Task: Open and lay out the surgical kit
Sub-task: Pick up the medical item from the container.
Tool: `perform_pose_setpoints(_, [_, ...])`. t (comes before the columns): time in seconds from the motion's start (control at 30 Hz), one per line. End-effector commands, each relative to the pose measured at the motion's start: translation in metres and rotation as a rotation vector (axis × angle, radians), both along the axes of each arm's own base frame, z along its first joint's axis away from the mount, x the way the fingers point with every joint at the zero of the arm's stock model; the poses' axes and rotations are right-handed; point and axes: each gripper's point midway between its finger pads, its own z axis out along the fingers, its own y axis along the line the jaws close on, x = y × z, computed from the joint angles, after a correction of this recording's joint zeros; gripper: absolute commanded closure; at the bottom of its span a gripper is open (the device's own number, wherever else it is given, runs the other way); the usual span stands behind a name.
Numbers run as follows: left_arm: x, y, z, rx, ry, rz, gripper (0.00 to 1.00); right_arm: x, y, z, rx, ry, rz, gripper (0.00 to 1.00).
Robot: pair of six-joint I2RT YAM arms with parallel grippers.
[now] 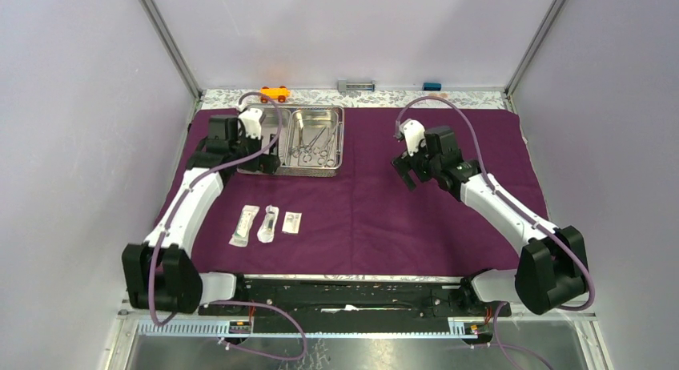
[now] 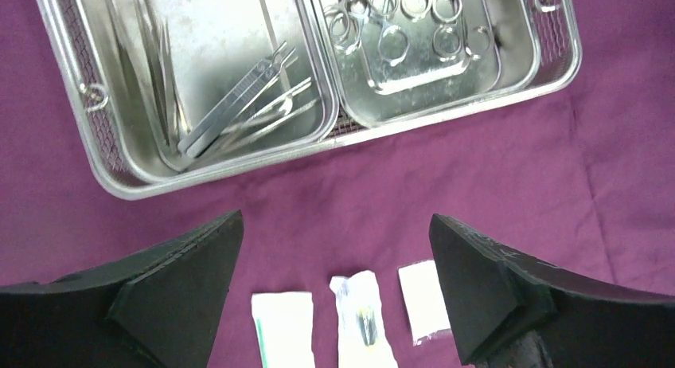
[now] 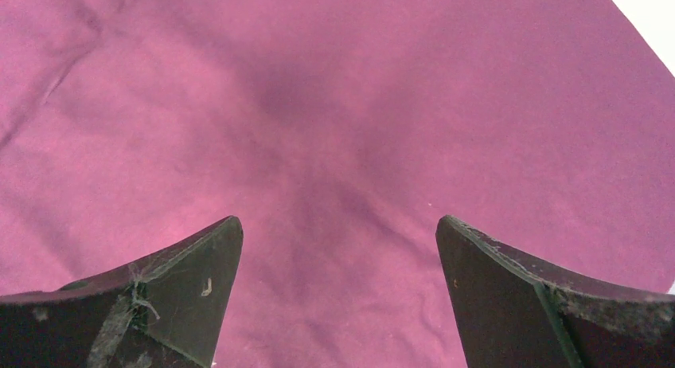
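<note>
Left tool (image 2: 336,217): wide apart, empty | packets (image 2: 362,320): print unreadable

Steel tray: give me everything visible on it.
The steel tray is shiny and rectangular, with mesh sides and two shallow compartments side by side. It lies flat on the purple cloth, toward its far left corner. One compartment holds thin tweezers, the other ring-handled forceps. Nothing grips it.
</note>
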Motion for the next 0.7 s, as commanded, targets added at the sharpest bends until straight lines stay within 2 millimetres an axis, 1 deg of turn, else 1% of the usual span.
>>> perform_pose_setpoints(0.0, [0.044, -0.006, 0.023, -0.104, -0.074, 0.006, 0.01, 0.023, -0.014, 0.017, 0.024, -0.071, -0.181, 0.01])
perform_pose_setpoints(0.1, [0.062, -0.004, 0.029, -0.171, -0.115, -0.005, 0.01, 0.025, -0.011, 0.023, 0.043, -0.079, -0.181, 0.01])
perform_pose_setpoints(0.17, [0.073, -0.006, 0.036, -0.183, -0.153, -0.018, 0.01, 0.027, -0.007, 0.031, 0.061, -0.089, -0.168, 0.01])
perform_pose_setpoints(0.2, [0.08, 0.0, 0.039, -0.184, -0.171, -0.004, 0.01, 0.028, -0.006, 0.035, 0.063, -0.095, -0.166, 0.01])
perform_pose_setpoints(0.27, [0.092, 0.003, 0.042, -0.186, -0.19, 0.001, 0.01, 0.032, -0.004, 0.046, 0.072, -0.108, -0.162, 0.01])
perform_pose_setpoints(0.33, [0.101, 0.004, 0.045, -0.204, -0.198, 0.024, 0.01, 0.038, -0.003, 0.055, 0.092, -0.121, -0.183, 0.01])
perform_pose_setpoints(0.4, [0.107, 0.0, 0.048, -0.238, -0.191, 0.029, 0.01, 0.041, -0.001, 0.06, 0.127, -0.121, -0.208, 0.01])
perform_pose_setpoints(0.53, [0.119, -0.005, 0.058, -0.271, -0.183, 0.036, 0.01, 0.039, 0.007, 0.056, 0.2, -0.098, -0.202, 0.01])
perform_pose_setpoints(0.6, [0.123, -0.007, 0.062, -0.256, -0.191, 0.034, 0.01, 0.036, 0.008, 0.054, 0.209, -0.104, -0.189, 0.01])
perform_pose_setpoints(0.63, [0.125, -0.004, 0.062, -0.238, -0.194, 0.041, 0.01, 0.035, 0.008, 0.053, 0.211, -0.11, -0.181, 0.01])
perform_pose_setpoints(0.67, [0.127, -0.009, 0.064, -0.218, -0.204, 0.032, 0.01, 0.034, 0.008, 0.052, 0.212, -0.118, -0.176, 0.01])
